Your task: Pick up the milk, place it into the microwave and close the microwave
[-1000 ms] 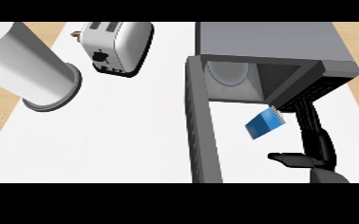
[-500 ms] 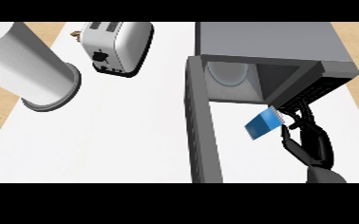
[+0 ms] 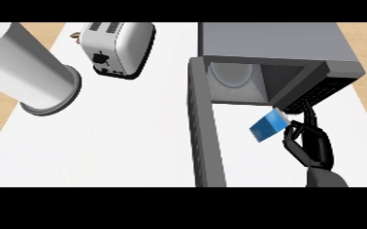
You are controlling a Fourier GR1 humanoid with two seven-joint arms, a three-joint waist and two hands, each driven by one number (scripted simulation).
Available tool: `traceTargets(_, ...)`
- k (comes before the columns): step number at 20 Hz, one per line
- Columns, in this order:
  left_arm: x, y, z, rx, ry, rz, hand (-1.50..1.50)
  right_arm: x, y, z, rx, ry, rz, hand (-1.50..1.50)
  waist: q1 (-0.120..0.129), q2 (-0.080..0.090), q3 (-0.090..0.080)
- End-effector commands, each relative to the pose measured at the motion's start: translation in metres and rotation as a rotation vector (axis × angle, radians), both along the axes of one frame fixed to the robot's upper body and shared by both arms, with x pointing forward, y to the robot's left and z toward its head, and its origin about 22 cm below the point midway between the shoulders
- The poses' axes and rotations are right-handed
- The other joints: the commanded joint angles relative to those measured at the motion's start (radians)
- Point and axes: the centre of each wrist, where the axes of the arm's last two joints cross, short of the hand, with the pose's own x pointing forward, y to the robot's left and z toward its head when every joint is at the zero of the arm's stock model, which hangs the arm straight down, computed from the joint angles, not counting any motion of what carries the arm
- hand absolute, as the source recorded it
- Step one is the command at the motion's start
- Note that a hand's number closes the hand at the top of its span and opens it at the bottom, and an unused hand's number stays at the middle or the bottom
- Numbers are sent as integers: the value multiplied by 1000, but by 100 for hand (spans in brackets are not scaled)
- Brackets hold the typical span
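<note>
The milk [image 3: 268,125] is a bright blue carton with a white top edge. The right hand [image 3: 309,145] is black, on a grey forearm [image 3: 326,178]. The microwave [image 3: 279,53] is grey, its open door [image 3: 206,131] darker grey, with a pale round plate [image 3: 231,75] inside. The toaster [image 3: 118,48] is silver with black trim. The bench [image 3: 108,140] is white, with tan wood [image 3: 41,29] showing beyond it.

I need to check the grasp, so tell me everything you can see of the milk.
The milk is a small blue carton with a white end at its upper right. It is tilted, just in front of the open microwave, right of its open door. The right robot hand curls round its right end. Whether it rests on the counter cannot be told.
</note>
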Motion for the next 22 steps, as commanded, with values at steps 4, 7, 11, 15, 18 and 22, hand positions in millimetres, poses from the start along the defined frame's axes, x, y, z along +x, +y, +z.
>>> traceTargets(4,-10,-12,22,-46,-90,-8,-150,21,42,-6,-52,71,152,150,18,30,28)
traceTargets(7,-6,-4,16,-57,-79,-25,-150,36,57,-1,-100,52,154,150,28,36,29)
traceTargets(11,-10,0,19,-55,-81,-14,-150,59,73,15,-146,31,137,150,10,31,27)
traceTargets(15,-18,-3,32,-57,-31,-23,-150,87,75,36,-143,9,132,150,8,31,27)
traceTargets(18,-12,10,27,-53,-55,-8,-150,111,83,55,-171,20,133,150,-2,31,26)
traceTargets(22,-14,12,26,-52,-52,-27,-150,133,81,70,-186,47,126,150,19,40,28)
